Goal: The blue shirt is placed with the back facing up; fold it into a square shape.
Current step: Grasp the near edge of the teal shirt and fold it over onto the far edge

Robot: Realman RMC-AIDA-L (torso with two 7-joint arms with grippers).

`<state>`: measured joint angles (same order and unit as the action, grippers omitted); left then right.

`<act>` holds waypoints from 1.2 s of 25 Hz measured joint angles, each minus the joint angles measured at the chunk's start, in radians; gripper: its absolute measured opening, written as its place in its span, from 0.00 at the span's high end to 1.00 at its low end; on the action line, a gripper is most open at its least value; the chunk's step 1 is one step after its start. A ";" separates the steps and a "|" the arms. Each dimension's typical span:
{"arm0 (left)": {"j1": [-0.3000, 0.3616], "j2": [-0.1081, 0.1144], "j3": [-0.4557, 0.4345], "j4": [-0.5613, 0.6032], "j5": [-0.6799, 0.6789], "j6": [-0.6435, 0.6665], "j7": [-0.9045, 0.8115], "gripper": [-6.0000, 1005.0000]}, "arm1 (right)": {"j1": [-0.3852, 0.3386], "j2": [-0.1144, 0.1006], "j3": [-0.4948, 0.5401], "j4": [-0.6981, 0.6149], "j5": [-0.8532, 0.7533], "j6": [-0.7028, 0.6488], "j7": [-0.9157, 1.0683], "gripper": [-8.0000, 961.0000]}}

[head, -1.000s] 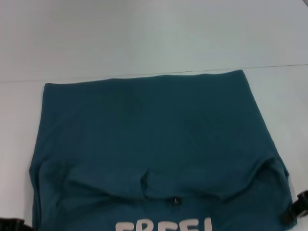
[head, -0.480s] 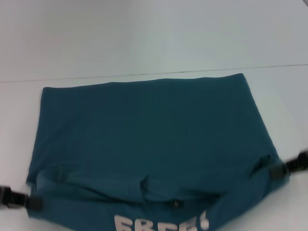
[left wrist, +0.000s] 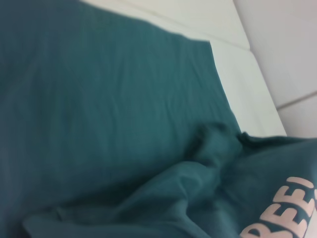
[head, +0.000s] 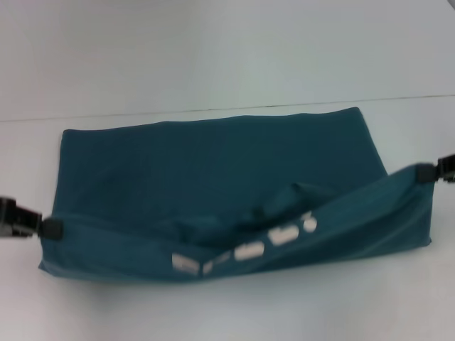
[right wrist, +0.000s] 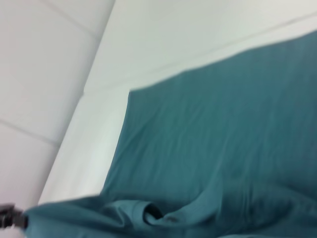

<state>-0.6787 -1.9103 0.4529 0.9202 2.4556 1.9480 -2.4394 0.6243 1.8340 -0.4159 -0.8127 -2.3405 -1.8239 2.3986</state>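
Since the earlier frames, both grippers have risen and travelled away from the robot, carrying the near edge of the shirt [head: 213, 170] with them; the fold now stands as a raised band across the front of the garment, and the white lettering [head: 245, 250], formerly at the lower border of the head view, lies slanted along that band. The left gripper [head: 44, 228] is at the left edge of the head view, clamped on the shirt's left corner. The right gripper [head: 426, 172] is at the right edge, somewhat higher, pinching the right corner. The lifted edge sags between the two holds, with a bunched crease [head: 284, 199] near its middle. The rest of the shirt lies flat on the white table [head: 227, 57], its far edge straight. In the left wrist view the flat cloth [left wrist: 99, 89] fills most of the frame, with part of the lettering [left wrist: 292, 208] showing. The right wrist view shows the cloth [right wrist: 223, 124] and, far off, the left gripper [right wrist: 20, 219] on its corner.
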 joint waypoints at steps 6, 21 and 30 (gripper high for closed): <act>-0.037 0.015 0.008 -0.001 0.001 -0.089 -0.077 0.95 | -0.011 -0.006 0.062 0.012 0.000 0.109 0.019 0.94; -0.097 0.005 0.145 -0.064 0.017 -0.382 -0.224 0.93 | 0.037 0.066 -0.009 0.085 0.001 0.482 0.029 0.94; -0.178 0.010 0.206 -0.130 0.036 -0.573 -0.294 0.92 | 0.124 0.123 -0.013 0.090 0.016 0.706 0.019 0.94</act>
<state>-0.8567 -1.9006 0.6584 0.7899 2.4912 1.3746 -2.7336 0.7483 1.9574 -0.4287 -0.7232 -2.3243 -1.1180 2.4177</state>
